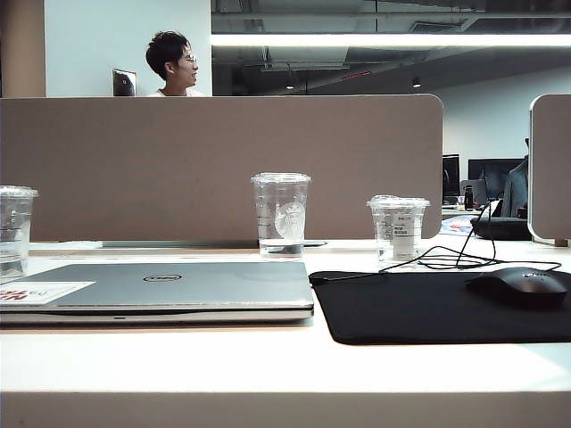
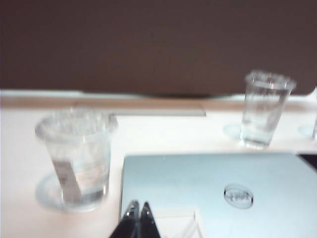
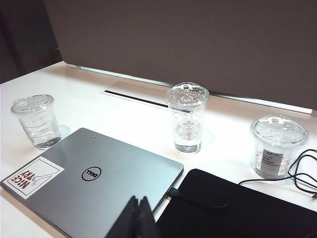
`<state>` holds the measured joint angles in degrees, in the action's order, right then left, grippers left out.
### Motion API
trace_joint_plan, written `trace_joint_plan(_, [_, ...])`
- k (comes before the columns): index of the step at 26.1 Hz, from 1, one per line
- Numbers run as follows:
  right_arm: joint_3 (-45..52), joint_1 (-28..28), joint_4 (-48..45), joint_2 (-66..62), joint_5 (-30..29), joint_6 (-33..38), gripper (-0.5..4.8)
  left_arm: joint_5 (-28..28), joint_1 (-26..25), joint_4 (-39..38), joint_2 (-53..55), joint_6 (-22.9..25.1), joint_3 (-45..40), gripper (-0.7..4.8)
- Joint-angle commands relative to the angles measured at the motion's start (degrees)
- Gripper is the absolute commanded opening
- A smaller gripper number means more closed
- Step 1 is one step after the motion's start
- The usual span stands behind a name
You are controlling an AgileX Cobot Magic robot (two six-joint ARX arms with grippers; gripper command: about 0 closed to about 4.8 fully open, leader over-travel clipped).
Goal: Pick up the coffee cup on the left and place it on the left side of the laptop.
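Left claw (image 2: 137, 207) pinched shut and empty over laptop (image 2: 218, 193), coffee cup (image 2: 77, 158) standing on surface just off its left edge, right claw (image 3: 138, 203) closed, empty, only exterior view catches black mouse (image 1: 522, 287).

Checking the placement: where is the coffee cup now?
The coffee cup stands upright at the exterior view's far left, just beyond the laptop's left end, clear of both grippers.
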<state>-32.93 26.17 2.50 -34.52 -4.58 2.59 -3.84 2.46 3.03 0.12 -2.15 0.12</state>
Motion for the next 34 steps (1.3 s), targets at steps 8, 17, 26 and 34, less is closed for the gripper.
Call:
trace_joint_plan(8, [-0.2,0.0,-1.0,0.1,0.0,0.0,-0.01,3.0,0.0,-0.8,0.0,0.2,0.2,-0.06])
trace_joint_plan(17, [-0.2,0.0,-1.0,0.1,0.0,0.0,-0.01,2.9,0.1,-0.8,0.0,0.2,0.2,-0.06])
trace_joint_plan(26, [1.7,-3.2,-1.6,1.0,1.7,-0.1,-0.01,2.9,0.0,-0.8,0.0,0.2,0.2,-0.06])
trace_joint_plan(34, [15.2,-17.6,-7.4,14.8,7.6,0.0,-0.01,2.5,0.1,-0.8,0.0,0.2,0.2,-0.06])
